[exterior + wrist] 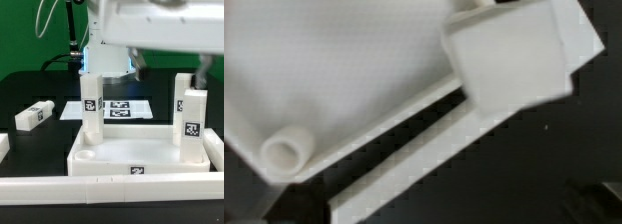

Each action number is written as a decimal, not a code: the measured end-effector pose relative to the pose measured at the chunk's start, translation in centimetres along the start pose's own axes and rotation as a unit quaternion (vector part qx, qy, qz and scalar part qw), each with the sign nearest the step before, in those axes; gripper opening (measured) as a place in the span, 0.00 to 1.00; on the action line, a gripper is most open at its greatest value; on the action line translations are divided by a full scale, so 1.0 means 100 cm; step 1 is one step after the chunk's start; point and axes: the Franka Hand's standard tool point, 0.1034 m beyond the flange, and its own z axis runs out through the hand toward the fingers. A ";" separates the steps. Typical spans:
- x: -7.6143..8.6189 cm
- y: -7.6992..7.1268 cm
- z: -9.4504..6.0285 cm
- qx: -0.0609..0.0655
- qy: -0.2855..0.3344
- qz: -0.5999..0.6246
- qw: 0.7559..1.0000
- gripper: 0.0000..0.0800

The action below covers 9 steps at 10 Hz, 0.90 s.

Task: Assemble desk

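Note:
The white rimmed tabletop (140,152) lies at the front of the table. Three white tagged legs stand upright in it, one at the back on the exterior view's left (92,105) and two on the exterior view's right (190,115). A fourth leg (33,115) lies loose on the black table at the exterior view's left. My gripper (110,70) hangs just above the back of the tabletop, close beside the back leg on the exterior view's right. The wrist view shows the tabletop (331,70), a round corner socket (287,152) and a blurred leg (509,50). Nothing is between the jaws, and they look open.
The marker board (120,108) lies behind the tabletop. Long white border bars run along the front (100,187) and the exterior view's right (214,150). Another white piece (3,145) shows at the left edge. My arm (140,25) fills the top.

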 end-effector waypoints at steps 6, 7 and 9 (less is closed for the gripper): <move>0.002 0.006 0.004 -0.003 -0.001 0.002 1.000 0.81; 0.008 0.015 0.004 0.002 0.002 -0.020 1.000 0.81; 0.008 0.065 -0.007 0.025 -0.010 -0.079 0.997 0.81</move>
